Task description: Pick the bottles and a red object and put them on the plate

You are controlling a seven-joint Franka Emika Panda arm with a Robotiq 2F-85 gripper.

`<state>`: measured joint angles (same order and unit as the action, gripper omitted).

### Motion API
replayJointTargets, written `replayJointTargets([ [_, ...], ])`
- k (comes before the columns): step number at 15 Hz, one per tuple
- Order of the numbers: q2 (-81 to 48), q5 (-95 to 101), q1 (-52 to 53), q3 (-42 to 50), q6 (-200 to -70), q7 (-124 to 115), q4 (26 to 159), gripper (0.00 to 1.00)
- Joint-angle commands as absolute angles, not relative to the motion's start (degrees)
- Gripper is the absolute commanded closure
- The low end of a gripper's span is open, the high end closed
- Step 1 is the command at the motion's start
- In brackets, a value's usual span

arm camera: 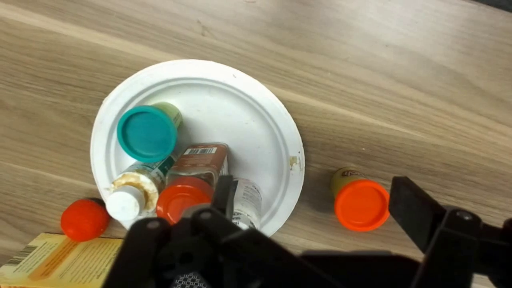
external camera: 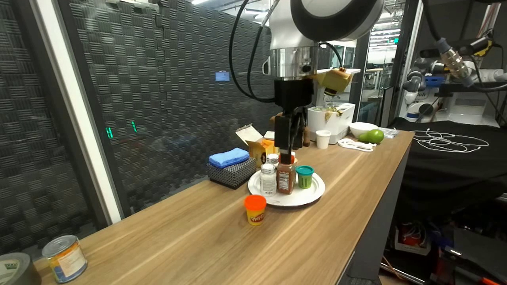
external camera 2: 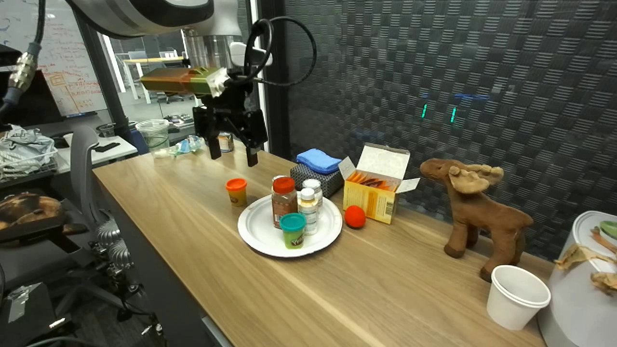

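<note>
The round white plate [external camera: 317, 194] [external camera 2: 258, 238] [arm camera: 248, 104] carries several upright containers. They are a red-brown bottle with a red cap [external camera: 286, 180] [external camera 2: 282, 205] [arm camera: 204, 160], small white bottles [external camera: 268, 182] [external camera 2: 309, 217] [arm camera: 247, 200] and a green tub with a teal lid [external camera: 305, 177] [external camera 2: 293, 231] [arm camera: 147, 134]. The red object [external camera 2: 355, 217] [arm camera: 85, 220], a round item, lies on the table beside the plate. A yellow tub with an orange lid [external camera: 255, 209] [external camera 2: 236, 192] [arm camera: 361, 205] stands off the plate. My gripper [external camera 2: 233, 158] [arm camera: 314, 192] is open and empty, above the edge of the plate.
A yellow box [external camera 2: 370, 193] and a dark box with a blue cloth [external camera 2: 318, 161] stand by the wall. A brown plush moose [external camera 2: 477, 212], paper cups [external camera 2: 516, 299] and a white bin [external camera: 332, 118] stand farther along. A can [external camera: 65, 257] and tape [external camera: 18, 269] are at the opposite end.
</note>
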<state>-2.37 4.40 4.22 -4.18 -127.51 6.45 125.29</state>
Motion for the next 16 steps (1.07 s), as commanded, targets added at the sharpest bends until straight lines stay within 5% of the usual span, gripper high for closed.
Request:
replayJointTargets([
  [1, -2.2, 4.8, 4.4, -4.2, -130.5, 3.0, 126.2, 0.0],
  [7, -4.5, 13.7, 6.5, -4.4, -143.2, -20.7, 129.2, 0.0],
  [16, -10.9, 24.3, 12.2, -4.4, -144.9, -38.7, 127.3, 0.0],
])
